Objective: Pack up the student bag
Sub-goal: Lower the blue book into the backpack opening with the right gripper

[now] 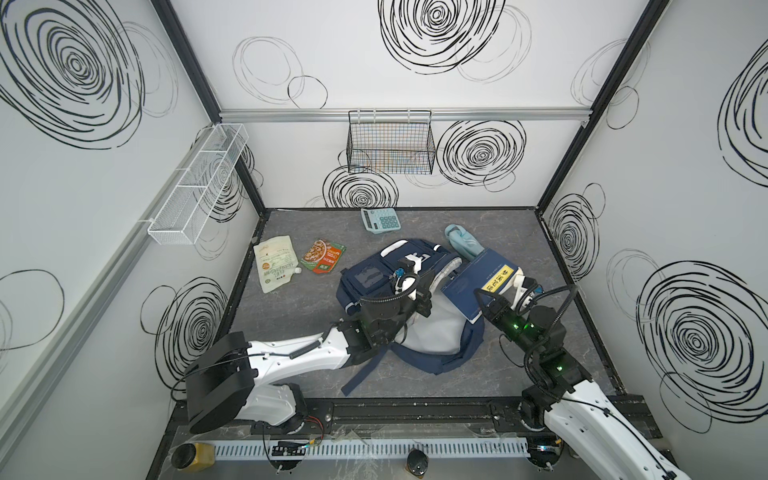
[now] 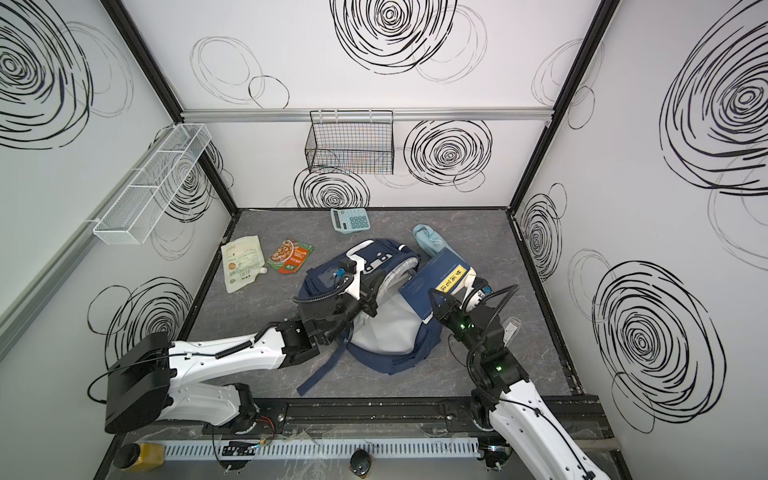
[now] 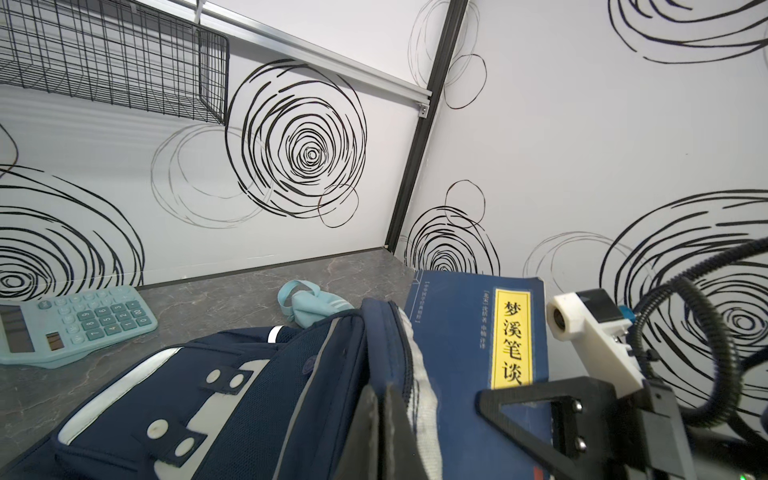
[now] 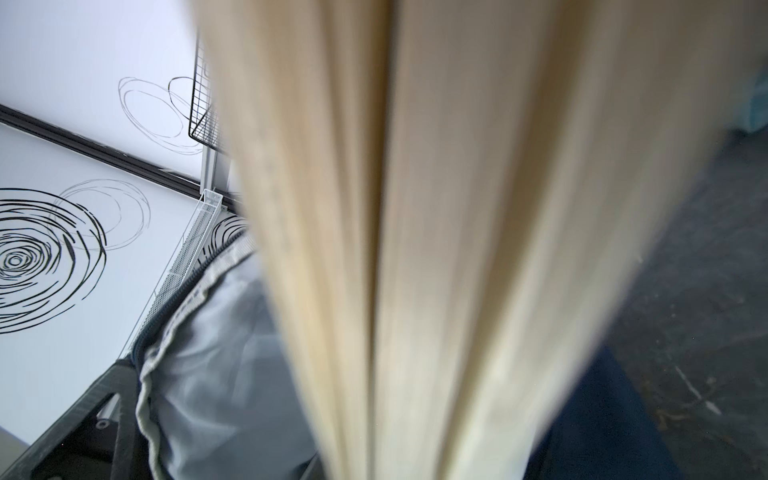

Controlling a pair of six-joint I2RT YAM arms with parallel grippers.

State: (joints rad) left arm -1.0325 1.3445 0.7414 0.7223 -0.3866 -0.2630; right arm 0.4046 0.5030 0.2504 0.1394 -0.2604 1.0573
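The student bag (image 1: 365, 278) (image 2: 322, 280) lies in the middle of the floor, navy with a white face patch (image 3: 220, 399). Its main pocket gapes and shows light grey lining (image 1: 436, 332) (image 4: 216, 374). My left gripper (image 1: 424, 291) (image 2: 368, 299) (image 3: 384, 392) is shut on the bag's zip rim and holds that edge up. My right gripper (image 1: 492, 301) (image 2: 446, 301) is shut on a blue book (image 1: 469, 286) (image 2: 432, 286) (image 3: 457, 353) with a yellow title label, tilted over the bag's right edge. In the right wrist view the book's cream page edges (image 4: 415, 249) hide the jaws.
A light blue folded umbrella (image 1: 463, 243) (image 3: 316, 305) lies behind the book. A teal calculator (image 1: 380, 220) (image 3: 70, 328) sits at the back wall. Two food pouches (image 1: 276, 262) (image 1: 323, 255) lie at the left. A black wire basket (image 1: 390, 143) and a white mesh rack (image 1: 195, 187) hang on the walls.
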